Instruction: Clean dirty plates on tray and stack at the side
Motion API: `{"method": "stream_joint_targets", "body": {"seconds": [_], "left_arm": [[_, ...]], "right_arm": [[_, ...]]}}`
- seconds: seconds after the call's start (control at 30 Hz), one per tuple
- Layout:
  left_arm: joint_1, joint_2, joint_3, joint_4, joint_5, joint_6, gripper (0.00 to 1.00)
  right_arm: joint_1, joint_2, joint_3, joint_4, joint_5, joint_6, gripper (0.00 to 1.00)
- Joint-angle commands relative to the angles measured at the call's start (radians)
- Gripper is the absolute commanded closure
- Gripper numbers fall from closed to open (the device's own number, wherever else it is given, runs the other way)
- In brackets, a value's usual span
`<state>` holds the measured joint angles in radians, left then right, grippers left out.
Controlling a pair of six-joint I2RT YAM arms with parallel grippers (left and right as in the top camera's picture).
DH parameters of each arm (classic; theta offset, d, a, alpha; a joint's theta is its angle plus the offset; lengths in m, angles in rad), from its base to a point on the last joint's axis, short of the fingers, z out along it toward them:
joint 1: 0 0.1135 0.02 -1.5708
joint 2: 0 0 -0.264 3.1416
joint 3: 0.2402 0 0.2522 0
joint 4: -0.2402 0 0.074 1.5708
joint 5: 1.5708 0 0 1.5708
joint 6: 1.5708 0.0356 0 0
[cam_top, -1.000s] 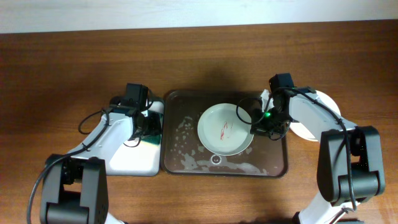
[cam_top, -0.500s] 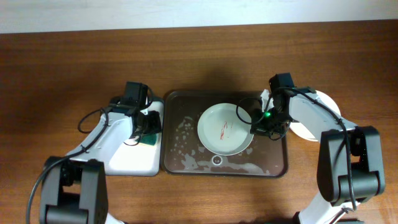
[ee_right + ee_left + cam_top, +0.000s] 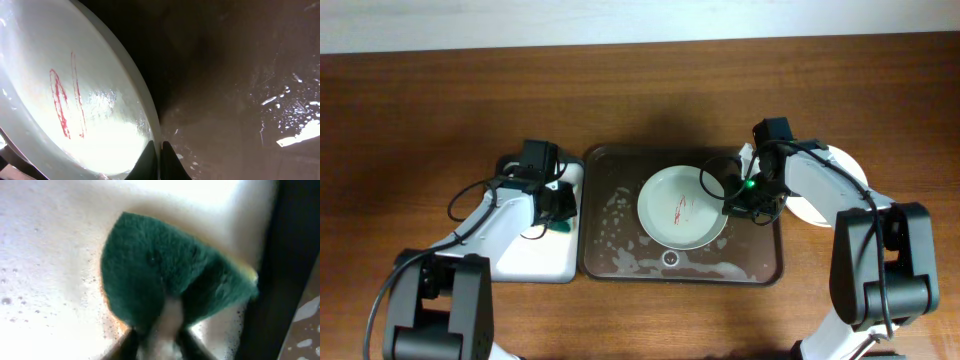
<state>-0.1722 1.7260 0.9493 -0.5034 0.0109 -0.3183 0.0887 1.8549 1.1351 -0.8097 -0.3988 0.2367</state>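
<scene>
One plate [image 3: 676,206] in tray [image 3: 608,242]; green sponge [image 3: 165,275] over white side tray [image 3: 534,262].

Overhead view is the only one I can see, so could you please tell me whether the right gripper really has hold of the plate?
Observer: Yes. The right wrist view shows the right gripper closed over the rim of the plate, one finger on each side.
Operator: Thanks. And what does the left gripper have?
Observer: The left wrist view shows the left gripper pinching a green sponge, creased at the pinch, above the soapy white tray.
</scene>
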Motion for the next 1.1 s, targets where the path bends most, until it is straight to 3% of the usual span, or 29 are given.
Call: {"method": "stream_joint_targets", "body": {"seconds": [0.0,0.1,0.2,0.3,0.57,0.8,1.07], "left_arm": [[-0.002,0.026,-0.043,-0.007,0.009,-0.003,1.00],[-0.001,0.018,-0.023,-0.033,0.010,-0.002,1.00],[0.011,-0.041,0.054,-0.083,0.103,0.150,1.00],[0.022,-0.115,0.106,-0.103,0.101,0.155,1.00],[0.022,-0.336,0.110,-0.092,-0.113,0.151,1.00],[0.011,-0.384,0.110,-0.069,-0.257,0.151,1.00],[0.007,-0.387,0.110,-0.019,-0.270,0.149,1.00]], "right_arm": [[0.008,-0.023,0.002,0.002,-0.009,0.007,0.96],[0.008,-0.023,0.002,0.002,-0.009,0.006,0.96],[0.008,-0.023,0.002,0.002,-0.009,0.006,0.96],[0.008,-0.023,0.002,0.002,-0.009,0.006,0.96],[0.008,-0.023,0.002,0.002,-0.009,0.006,0.96],[0.008,-0.023,0.002,0.002,-0.009,0.006,0.96],[0.008,-0.023,0.002,0.002,-0.009,0.006,0.96]]}}
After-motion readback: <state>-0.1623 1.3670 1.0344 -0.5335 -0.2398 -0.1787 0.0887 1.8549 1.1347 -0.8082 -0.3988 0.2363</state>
